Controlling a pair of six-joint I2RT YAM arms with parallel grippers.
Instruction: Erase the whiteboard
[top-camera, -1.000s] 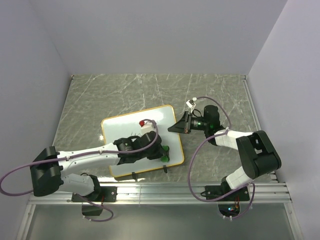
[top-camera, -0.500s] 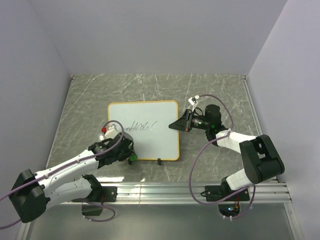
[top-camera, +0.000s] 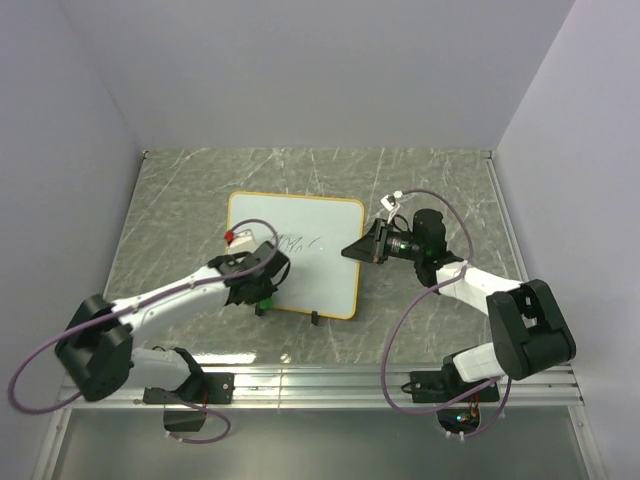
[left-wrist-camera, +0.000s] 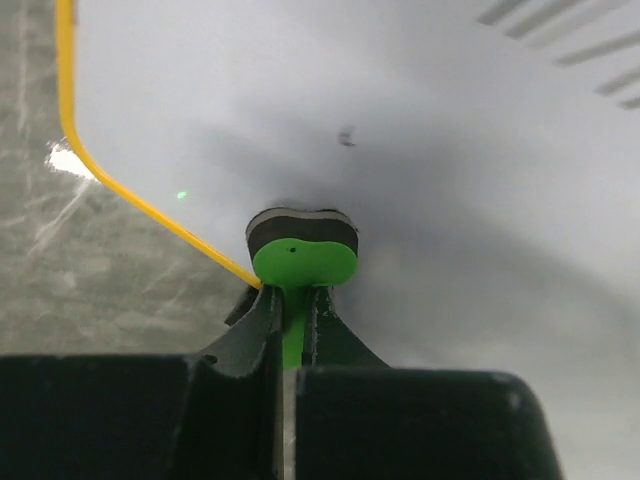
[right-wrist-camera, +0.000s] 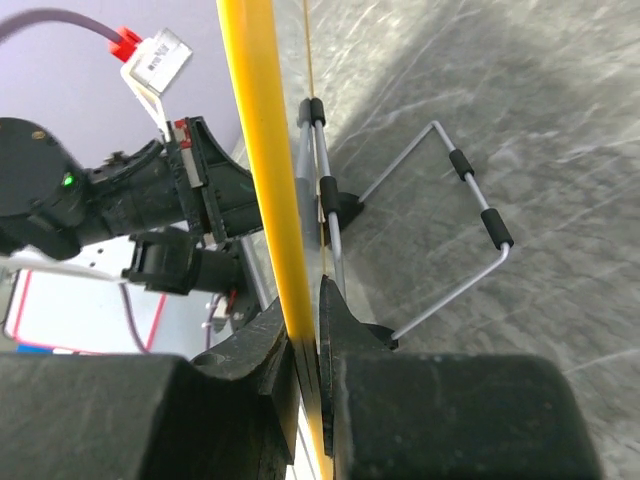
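The whiteboard (top-camera: 310, 265) with its thin yellow frame is held up off the table, tilted. A faint dark scribble (top-camera: 298, 242) sits near its middle. My right gripper (top-camera: 358, 251) is shut on the board's right edge; in the right wrist view the yellow frame (right-wrist-camera: 268, 180) runs between the jaws of the gripper (right-wrist-camera: 308, 330). My left gripper (top-camera: 262, 290) is shut on the small green eraser (left-wrist-camera: 300, 250), whose dark pad presses on the board's white face (left-wrist-camera: 420, 150) near its lower left yellow edge (left-wrist-camera: 150, 205).
The grey marbled table (top-camera: 180, 200) lies under the board. A wire stand with black sleeves (right-wrist-camera: 470, 220) sticks out behind the board. Two black clip feet (top-camera: 315, 318) hang at the board's near edge. Walls close in on three sides.
The board has shifted right and tilted. My left gripper with the eraser has moved left onto the board's lower left. The scribble is shorter and fainter than half a second ago.
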